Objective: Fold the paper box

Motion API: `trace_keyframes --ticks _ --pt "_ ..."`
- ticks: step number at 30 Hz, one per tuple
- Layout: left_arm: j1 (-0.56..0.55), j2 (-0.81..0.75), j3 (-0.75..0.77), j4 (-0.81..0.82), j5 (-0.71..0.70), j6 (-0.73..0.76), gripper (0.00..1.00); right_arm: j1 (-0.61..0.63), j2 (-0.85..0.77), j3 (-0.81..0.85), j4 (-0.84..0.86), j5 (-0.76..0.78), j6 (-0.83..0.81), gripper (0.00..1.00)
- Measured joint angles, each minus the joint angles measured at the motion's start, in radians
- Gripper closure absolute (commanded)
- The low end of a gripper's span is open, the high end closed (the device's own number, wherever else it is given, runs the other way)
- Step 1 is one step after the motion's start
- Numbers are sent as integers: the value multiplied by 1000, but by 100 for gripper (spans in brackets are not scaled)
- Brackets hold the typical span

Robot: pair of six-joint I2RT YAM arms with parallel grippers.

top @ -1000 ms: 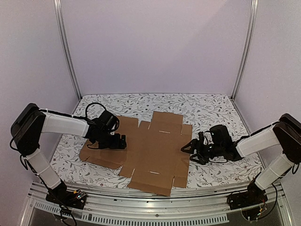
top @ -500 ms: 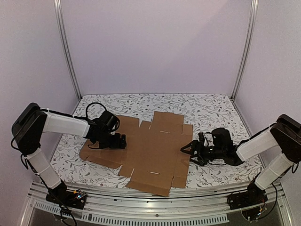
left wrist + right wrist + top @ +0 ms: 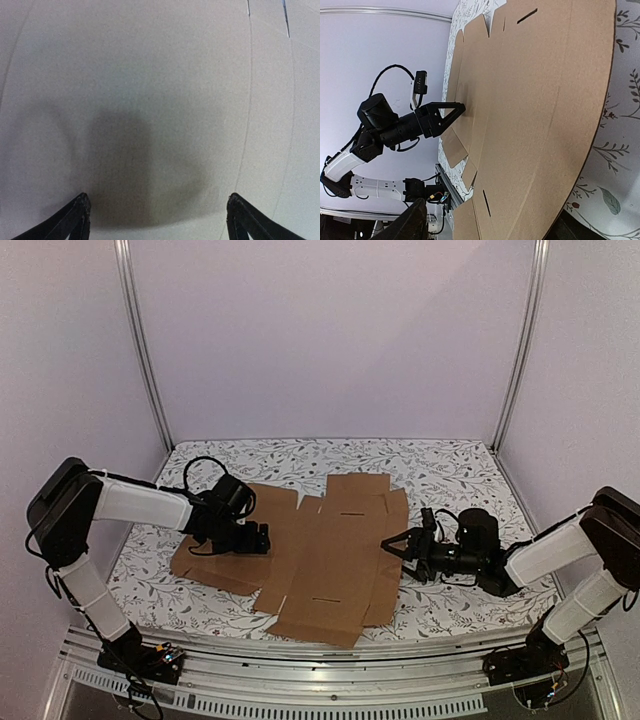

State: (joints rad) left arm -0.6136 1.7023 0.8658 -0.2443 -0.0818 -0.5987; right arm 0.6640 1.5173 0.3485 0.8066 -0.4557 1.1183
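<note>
The paper box (image 3: 330, 560) is a flat brown die-cut cardboard sheet lying on the floral table. Its right side is tilted up off the table. My left gripper (image 3: 262, 538) rests open on the sheet's left part. In the left wrist view only bare cardboard (image 3: 160, 75) shows between the spread fingertips of the left gripper (image 3: 157, 200). My right gripper (image 3: 400, 552) is at the sheet's right edge, jaws open and straddling the raised flap. In the right wrist view the cardboard (image 3: 535, 100) fills the gap of the right gripper (image 3: 490, 220), and the left gripper (image 3: 455, 107) shows beyond it.
A floral cloth (image 3: 450, 475) covers the table. Lilac walls and two metal posts (image 3: 145, 350) close in the back and sides. A metal rail (image 3: 300, 680) runs along the front edge by the arm bases.
My right gripper has moved left and up along the sheet's right edge, tilting that side up, and its jaws have narrowed a little. The left gripper has stayed in place.
</note>
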Motion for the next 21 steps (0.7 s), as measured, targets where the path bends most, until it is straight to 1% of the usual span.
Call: trace_keyframes --ticks 2,6,8,12,14,16,19,21 --pt "-2 0 0 0 0 0 7 2 3 0 3 1 4 30" --pt "-2 0 0 0 0 0 7 4 5 -4 0 8 5 45" --pt "-2 0 0 0 0 -1 7 5 5 -5 -3 10 2 54" --pt "-2 0 0 1 0 -1 7 10 10 -6 -14 16 2 65" --pt "-2 0 0 1 0 -2 7 11 10 -7 -21 17 -1 73" --pt "-2 0 0 2 1 -2 7 13 14 -7 -23 20 1 86" --pt "-2 0 0 3 2 -5 7 17 20 -7 -31 21 -7 100" --pt "-2 0 0 3 2 -5 7 18 23 -7 -42 23 -5 100"
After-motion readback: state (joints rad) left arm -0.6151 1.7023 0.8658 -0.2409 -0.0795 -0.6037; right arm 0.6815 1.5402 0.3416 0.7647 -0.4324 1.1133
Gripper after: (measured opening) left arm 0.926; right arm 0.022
